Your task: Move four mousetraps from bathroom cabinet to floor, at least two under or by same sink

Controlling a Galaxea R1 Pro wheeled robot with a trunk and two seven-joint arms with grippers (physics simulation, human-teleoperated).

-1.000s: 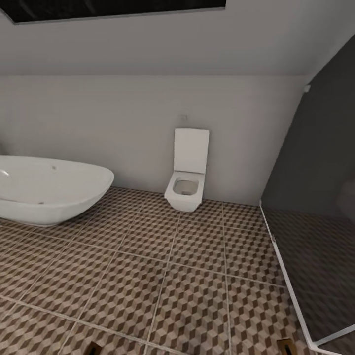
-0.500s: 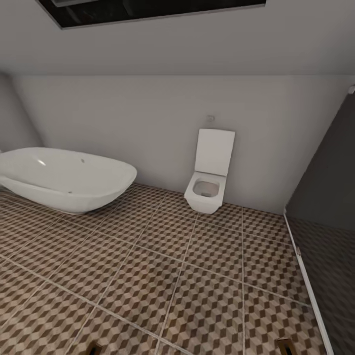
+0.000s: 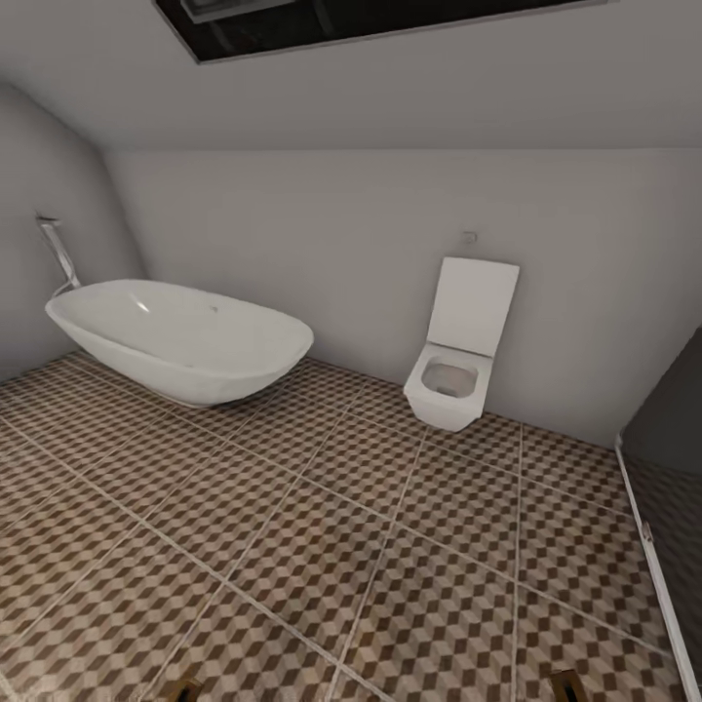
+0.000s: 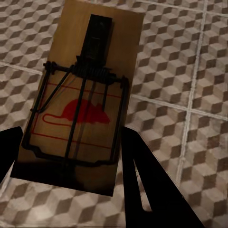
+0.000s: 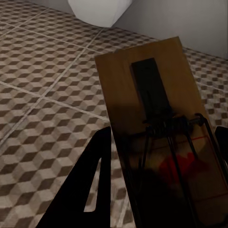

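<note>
Head view is all bathroom: a white freestanding bathtub point(image 3: 185, 336) on the left with a chrome filler pipe point(image 3: 60, 255) behind it, a wall-hung toilet point(image 3: 456, 363) with its lid up further right, and a dark glass shower screen point(image 3: 673, 507) at the right edge. The bathroom floor point(image 3: 292, 526) between them is open tile.

Compared with a second ago the whole view has swung left, so tub and toilet sit further right in frame; that's the camera moving.

The left gripper point(image 4: 71, 156) is clamped on a mousetrap point(image 4: 83, 95), long axis running away from the fingers, red mouse mark facing up. The right gripper point(image 5: 164, 171) pinches a second mousetrap point(image 5: 156, 123) the same way, pointing toward the toilet's base.
</note>
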